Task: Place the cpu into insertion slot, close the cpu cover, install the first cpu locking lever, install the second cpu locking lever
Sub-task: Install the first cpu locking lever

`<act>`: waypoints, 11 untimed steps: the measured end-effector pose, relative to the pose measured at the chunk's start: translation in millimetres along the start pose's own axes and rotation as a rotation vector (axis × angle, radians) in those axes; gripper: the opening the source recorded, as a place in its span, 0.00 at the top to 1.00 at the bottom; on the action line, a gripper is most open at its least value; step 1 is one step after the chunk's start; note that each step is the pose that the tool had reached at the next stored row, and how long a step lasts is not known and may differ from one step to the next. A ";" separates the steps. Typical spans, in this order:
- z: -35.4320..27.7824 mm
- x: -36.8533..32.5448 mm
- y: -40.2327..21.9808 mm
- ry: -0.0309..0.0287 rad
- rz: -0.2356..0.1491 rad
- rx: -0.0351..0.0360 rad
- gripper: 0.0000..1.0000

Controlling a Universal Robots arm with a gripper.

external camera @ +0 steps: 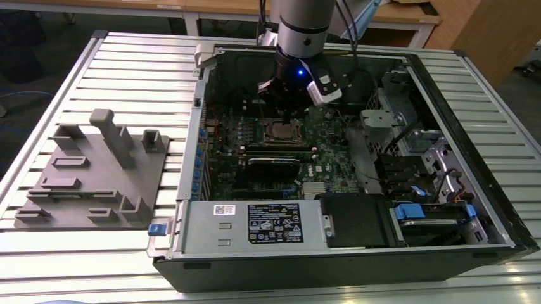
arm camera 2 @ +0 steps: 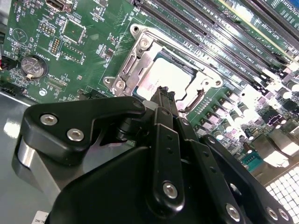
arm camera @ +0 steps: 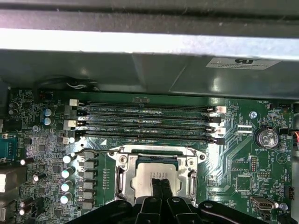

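Fingers of my black gripper are pressed together with nothing between them. In both wrist views their tips sit over the top of the flat square silver-grey cpu; I cannot tell whether they touch it. The cpu lies in the small square silver-rimmed insertion slot on the green motherboard, just beside the long black memory slots. The thin silver metal cpu cover lies down around the chip, which shows through its window. In the exterior view, my arm reaches down into the open black computer case.
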State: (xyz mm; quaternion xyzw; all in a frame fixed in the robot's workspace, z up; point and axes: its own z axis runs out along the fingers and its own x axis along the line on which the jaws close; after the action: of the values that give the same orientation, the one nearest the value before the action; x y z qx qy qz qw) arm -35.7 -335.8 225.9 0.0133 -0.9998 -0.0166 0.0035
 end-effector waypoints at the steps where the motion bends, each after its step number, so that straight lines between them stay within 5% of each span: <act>1: -0.1 0.0 0.0 0.0000 0.000 0.0001 0.90; 11: -3.3 0.0 0.1 0.0001 0.000 0.0003 0.90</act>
State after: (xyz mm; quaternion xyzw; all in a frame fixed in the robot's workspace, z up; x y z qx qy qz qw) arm -35.8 -335.9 229.2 0.0133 -0.9998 -0.0165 0.0036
